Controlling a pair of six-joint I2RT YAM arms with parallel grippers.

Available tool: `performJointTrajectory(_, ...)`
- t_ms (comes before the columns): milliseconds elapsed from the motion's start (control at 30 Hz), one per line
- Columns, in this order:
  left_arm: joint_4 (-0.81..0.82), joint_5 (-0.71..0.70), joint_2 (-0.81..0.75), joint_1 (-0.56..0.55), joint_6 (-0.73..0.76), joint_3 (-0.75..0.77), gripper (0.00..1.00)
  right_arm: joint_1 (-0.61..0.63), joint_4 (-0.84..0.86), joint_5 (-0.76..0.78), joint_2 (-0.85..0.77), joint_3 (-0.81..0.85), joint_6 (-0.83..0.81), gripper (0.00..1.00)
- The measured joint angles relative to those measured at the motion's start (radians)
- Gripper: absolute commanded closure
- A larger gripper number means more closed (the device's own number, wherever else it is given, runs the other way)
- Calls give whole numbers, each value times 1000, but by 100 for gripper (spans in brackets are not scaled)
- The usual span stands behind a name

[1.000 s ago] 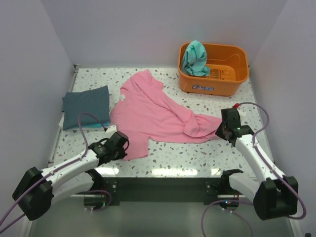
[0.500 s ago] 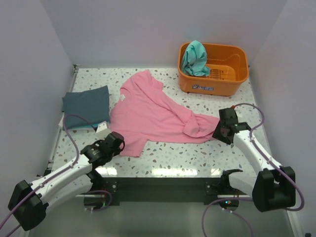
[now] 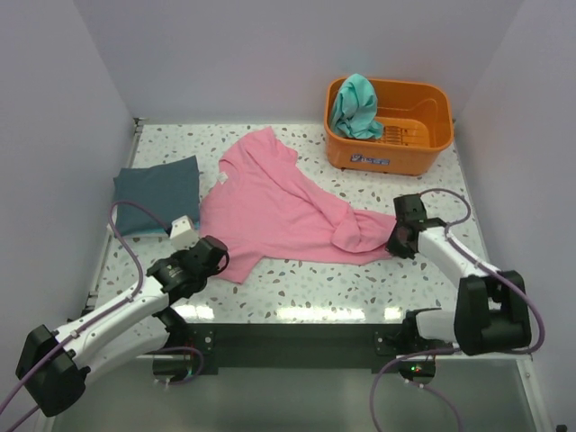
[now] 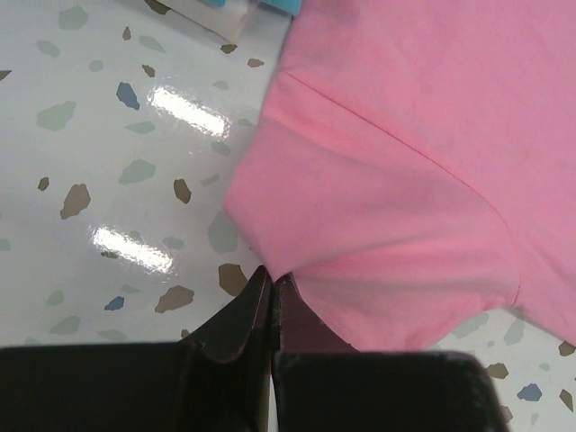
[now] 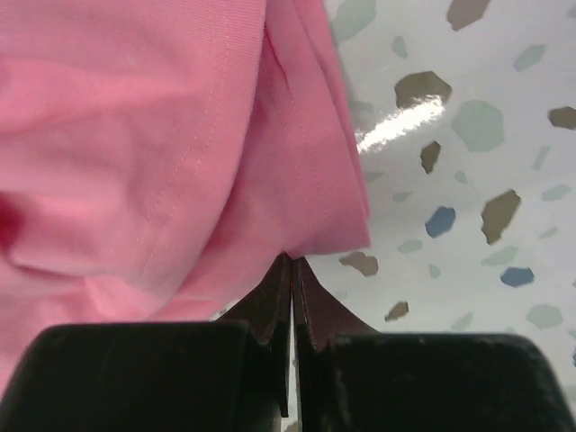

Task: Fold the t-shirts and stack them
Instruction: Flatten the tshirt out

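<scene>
We see the left pincer (image 4: 271,292) with its two dark fingers pressed together, tips meeting on the hem of the pink shirt (image 4: 405,180). It grips the corner of a flat sleeve, and only a little cloth is caught between the tips. From above, this pincer (image 3: 214,256) sits toward the near left part of the bench (image 3: 297,283), low over the speckled top, with its arm reaching in from the near left corner.

The right pincer (image 5: 292,270) is likewise closed, its fingers nipping a fairly flat edge of the same pink shirt (image 5: 162,135), where the cloth hangs in soft pleats just above the tips. In the view from above it (image 3: 396,241) lies close to the right edge, about halfway between the near and far edges.

Between the two pincers the pink shirt (image 3: 270,207) lies spread over the middle of the bench. Its broad part is flat and reaches up toward the far edge. A narrower, wrinkled part trails toward the right edge and ends in a fairly flat edge at the right pincer.

A dark blue-grey shirt (image 3: 157,193) lies folded in a neat rectangle against the left edge, just beside the pink one, and we cannot tell whether the two touch.

An orange basket (image 3: 423,148) stands in the far right corner. A teal shirt (image 3: 354,106) is heaped at its left end, rising above the rim.
</scene>
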Motion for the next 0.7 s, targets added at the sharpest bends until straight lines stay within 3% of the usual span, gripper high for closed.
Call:
performJointTrajectory(300, -5, -42, 19, 0, 0, 9, 100, 0, -275, 67, -395, 129, -6, 100)
performJointTrajectory(400, -5, -48, 19, 0, 0, 9, 100, 0, -337, 87, -392, 159, -11, 100)
performJointTrajectory(533, -4, -51, 18, 0, 0, 9, 100, 0, -372, 109, -251, 190, -36, 100)
performJointTrajectory(600, -4, -51, 18, 0, 0, 9, 100, -1, -362, 106, -141, 216, -57, 88)
performJointTrajectory(633, -4, -51, 18, 0, 0, 9, 100, -2, -358, 105, -97, 230, -65, 65)
performJointTrajectory(667, -4, -51, 18, 1, 0, 9, 100, -3, -358, 102, -41, 253, -68, 50)
performJointTrajectory(700, -5, -51, 18, 1, 0, 9, 100, -4, -350, 101, 13, 276, -78, 41)
